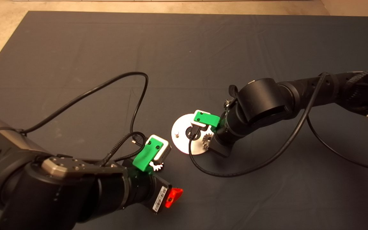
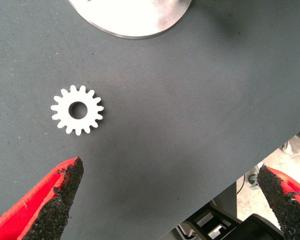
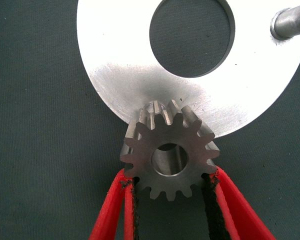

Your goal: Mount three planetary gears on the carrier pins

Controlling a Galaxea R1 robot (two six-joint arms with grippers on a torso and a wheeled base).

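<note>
Planetary gears show in different views: one gear (image 3: 169, 157) is clamped between the right hand (image 1: 205, 140)'s red fingers (image 3: 121, 210), held at the rim of the silver disc (image 3: 115, 60), which the right wrist view shows closely with its large centre hole and one carrier pin (image 3: 289, 22) at the upper right of that frame. In the head view this gear (image 1: 207, 141) sits at the disc's lower right edge, partly hidden by the arm, and a pin (image 1: 177, 134) stands on the disc's left side. A second gear (image 2: 77, 110) lies flat on the dark surface (image 2: 190, 125), clear only in the left wrist view, just beyond the left hand (image 2: 170, 192), whose fingers are spread wide and hold nothing.
</note>
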